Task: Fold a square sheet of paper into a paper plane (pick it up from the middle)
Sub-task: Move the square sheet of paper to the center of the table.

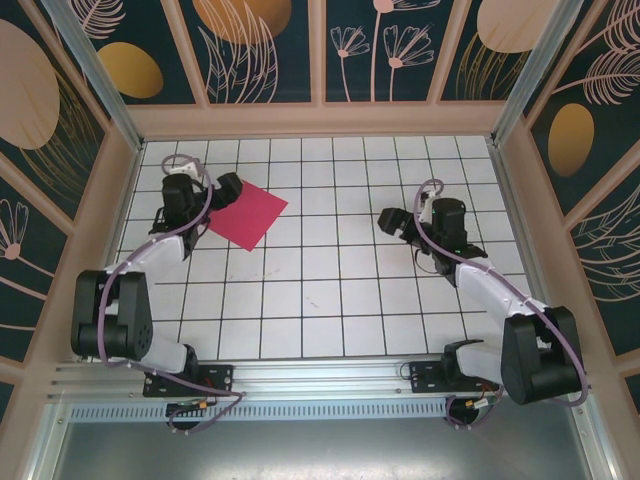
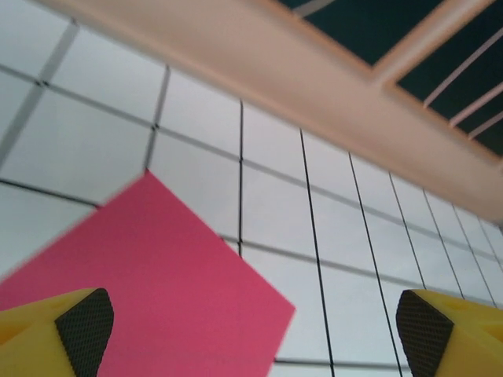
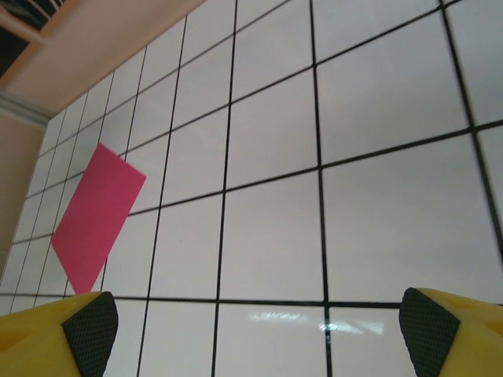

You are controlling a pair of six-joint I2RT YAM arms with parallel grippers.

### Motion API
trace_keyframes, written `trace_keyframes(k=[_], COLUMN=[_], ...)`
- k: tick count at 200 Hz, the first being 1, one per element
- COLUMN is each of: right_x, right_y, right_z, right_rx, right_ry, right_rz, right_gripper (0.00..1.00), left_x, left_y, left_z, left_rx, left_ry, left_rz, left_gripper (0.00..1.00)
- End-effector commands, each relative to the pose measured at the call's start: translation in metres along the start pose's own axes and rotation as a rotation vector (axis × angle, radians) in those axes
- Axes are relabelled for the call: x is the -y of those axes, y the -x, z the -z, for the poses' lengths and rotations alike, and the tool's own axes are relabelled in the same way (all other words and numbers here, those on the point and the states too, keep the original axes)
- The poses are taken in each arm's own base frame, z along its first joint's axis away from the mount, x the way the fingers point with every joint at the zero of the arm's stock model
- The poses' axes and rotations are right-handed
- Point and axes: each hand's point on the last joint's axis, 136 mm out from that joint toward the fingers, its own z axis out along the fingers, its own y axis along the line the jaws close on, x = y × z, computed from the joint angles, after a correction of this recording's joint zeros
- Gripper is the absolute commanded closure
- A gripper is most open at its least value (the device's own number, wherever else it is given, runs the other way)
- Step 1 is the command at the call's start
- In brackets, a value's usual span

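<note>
The left fingers (image 1: 226, 186) are spread wide apart, and nothing is held between them. In the left wrist view they are yellow with black bumpy pads (image 2: 85, 330), one low at each side of the picture. The thin, flat, pink square sheet of paper (image 2: 157, 275) lies under the pad on the left side of that picture. It reaches into the gap, and one of its corners points toward the other pad. That other pad is over bare white tiles. The fingers do not touch the paper but hang well above it. From above, the left fingers are right beside the paper's far left edge.

The right fingers (image 1: 392, 218) are spread wide too, and they hold nothing. In the right wrist view both of their pads are over bare tiles, and the paper looks small and far off at the left. From above, the right fingers point toward the paper but are well apart from it.

The paper lies flat, turned like a diamond, on the far left part of the white tiled tabletop (image 1: 330, 290) with black lines. No fold shows on it. A pale wooden wall (image 1: 320, 120) runs along the far side of the tabletop.
</note>
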Motion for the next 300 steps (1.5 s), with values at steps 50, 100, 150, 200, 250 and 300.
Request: trace_keyframes(k=[50,100,150,200,250,300], right_x=[-0.012,-0.006,0.006,0.023,0.031,0.022], right_y=[-0.027,-0.038,-0.047,-0.050,-0.056,-0.071], right_z=[-0.025,-0.033,-0.036,-0.028,-0.019,-0.021], right_rx=[-0.098,-0.120,-0.139,-0.125,-0.125,-0.185], right_ry=[-0.054,-0.091,-0.141,-0.229,-0.267,-0.210], right_rz=[0.009,-0.014,-0.036,-0.053,-0.103,-0.199], right_gripper=[0.04,0.04,0.04,0.04,0.05,0.12], left_x=[-0.049,-0.053,-0.042,-0.001,0.076,0.154], left_y=[-0.094,-0.120,-0.160,-0.207,-0.258,-0.293], left_z=[-0.037,-0.036,-0.025,-0.016,0.000,0.012], left_rx=[-0.408,-0.498,-0.564,-0.641,-0.649,-0.684], left_ry=[0.303,0.316,0.276,0.207,0.074,-0.061], left_rz=[0.009,-0.003,0.036,0.076,0.231,0.266], left_gripper=[0.03,0.03,0.03,0.05,0.04,0.04])
